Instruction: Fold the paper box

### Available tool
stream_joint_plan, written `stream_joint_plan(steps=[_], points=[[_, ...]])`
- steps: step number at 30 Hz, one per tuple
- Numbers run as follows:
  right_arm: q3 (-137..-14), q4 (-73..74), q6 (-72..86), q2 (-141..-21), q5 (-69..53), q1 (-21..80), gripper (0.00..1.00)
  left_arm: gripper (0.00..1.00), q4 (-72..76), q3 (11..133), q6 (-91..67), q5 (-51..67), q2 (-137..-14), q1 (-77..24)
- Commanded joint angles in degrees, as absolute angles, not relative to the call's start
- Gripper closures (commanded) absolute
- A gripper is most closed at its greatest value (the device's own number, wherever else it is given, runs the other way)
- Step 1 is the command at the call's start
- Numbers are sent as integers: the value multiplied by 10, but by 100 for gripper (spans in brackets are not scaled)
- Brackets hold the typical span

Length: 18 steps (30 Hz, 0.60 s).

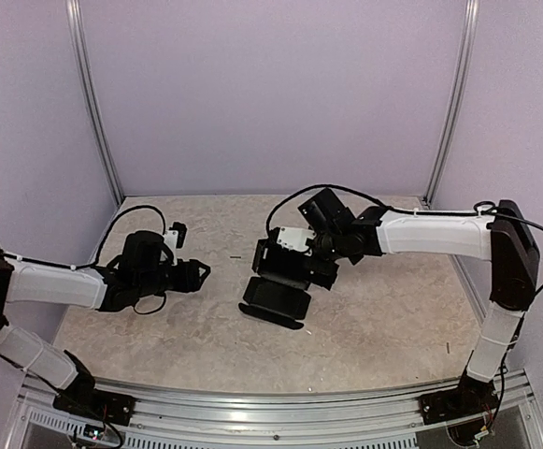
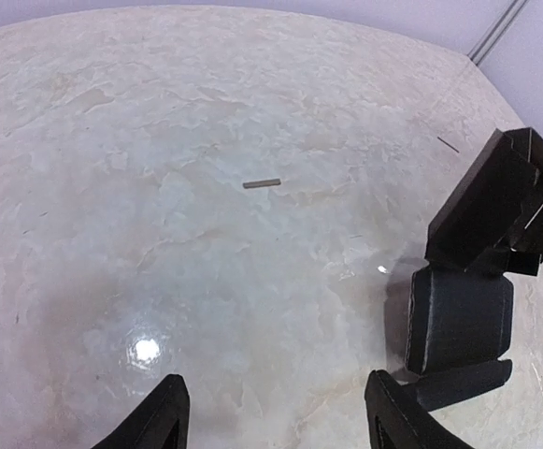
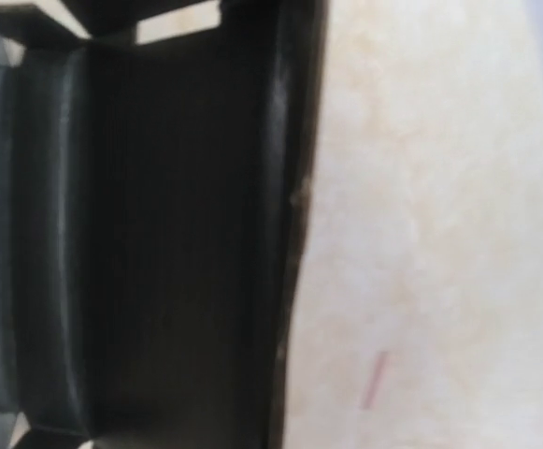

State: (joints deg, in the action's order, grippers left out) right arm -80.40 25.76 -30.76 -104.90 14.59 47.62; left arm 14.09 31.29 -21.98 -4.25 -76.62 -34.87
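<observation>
- My left jaws stand wide apart low over the tabletop (image 2: pixel 206 281), with nothing between the black fingertips (image 2: pixel 159 416).
- A small dark sliver (image 2: pixel 262 183) lies on the tabletop ahead of them, well apart from everything else.
- Further right, near the middle of the tabletop, is the paper box (image 1: pixel 276 301), partly folded: one panel lies flat and another part stands raised behind it.
- My right jaws are pressed together, close over that raised part. I cannot tell whether they pinch cardboard.
</observation>
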Motion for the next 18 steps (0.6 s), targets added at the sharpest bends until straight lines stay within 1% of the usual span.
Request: stream_joint_plan(steps=[1,5,12,15,18], points=[[-711,95,-433,-1039,301,519,100,37,288,353,-138,88,-867,-322],[-652,-15,-482,-1042,361,541,100,38,368,375,-106,179,-968,-317],[-578,-152,-561,-1033,415,570,100,37,464,397,-71,298,-1055,-319],[-548,-206,-595,-1033,430,581,100,37,471,421,-57,325,-1090,-325],[-521,-258,-629,-1039,438,590,100,37,498,428,-47,321,-1112,-332]])
